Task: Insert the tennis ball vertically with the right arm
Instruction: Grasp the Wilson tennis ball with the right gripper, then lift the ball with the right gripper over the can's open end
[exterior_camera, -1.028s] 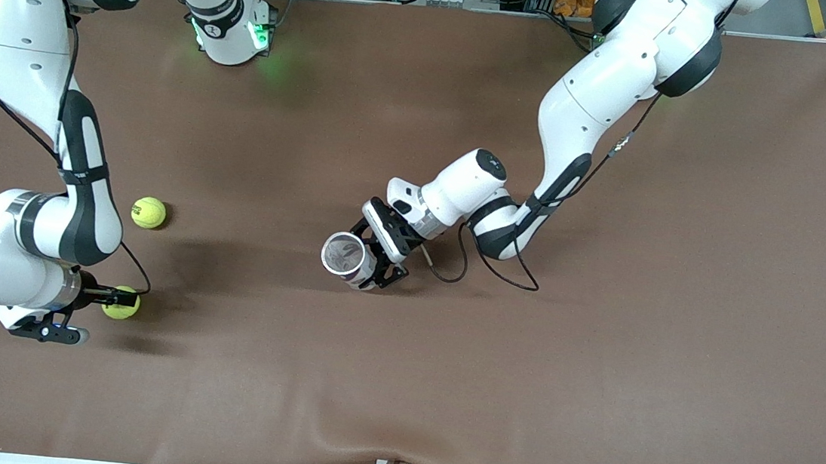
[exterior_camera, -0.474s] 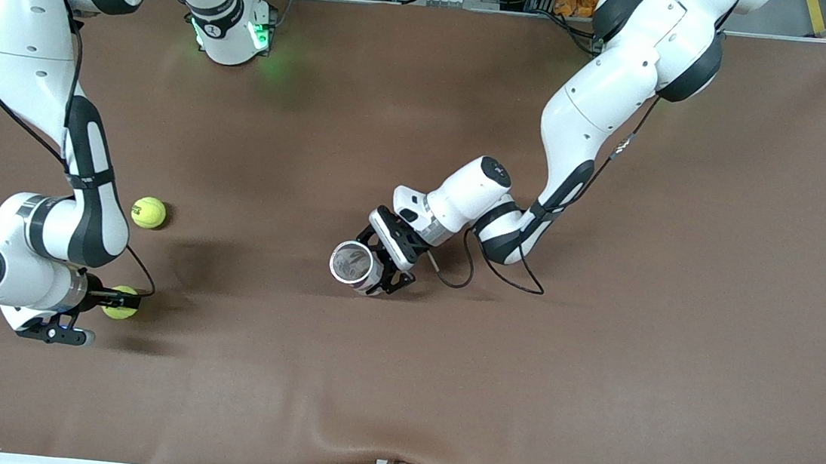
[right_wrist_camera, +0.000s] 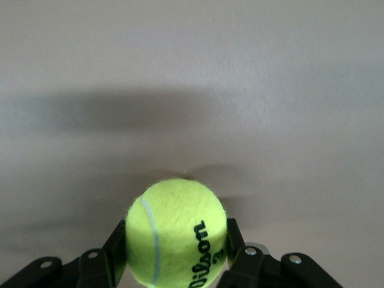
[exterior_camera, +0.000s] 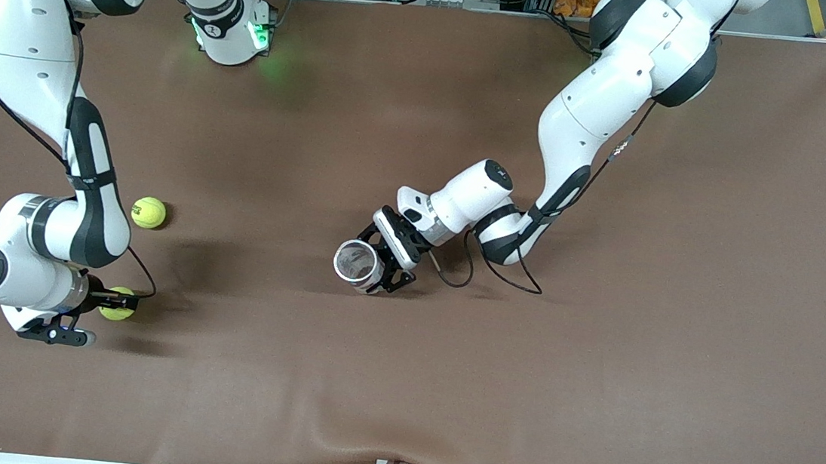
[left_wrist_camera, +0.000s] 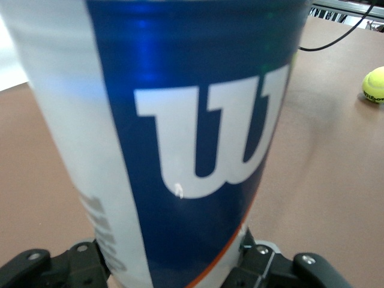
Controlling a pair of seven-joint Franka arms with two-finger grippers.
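My right gripper (exterior_camera: 114, 302) is shut on a yellow-green tennis ball (exterior_camera: 119, 305), low over the mat at the right arm's end of the table. In the right wrist view the ball (right_wrist_camera: 176, 231), printed with Wilson 3, sits between the black fingers (right_wrist_camera: 114, 246). My left gripper (exterior_camera: 378, 259) is shut on a blue and white Wilson ball can (exterior_camera: 353, 261) near the table's middle, its open mouth tilted toward the front camera. The can (left_wrist_camera: 174, 132) fills the left wrist view.
A second tennis ball (exterior_camera: 148, 212) lies on the brown mat (exterior_camera: 599, 341), farther from the front camera than the held ball; it also shows in the left wrist view (left_wrist_camera: 374, 85). A black cable (exterior_camera: 489, 266) loops by the left wrist.
The left gripper and can have shifted slightly toward the left arm's end of the table. The right gripper with its ball has barely moved.
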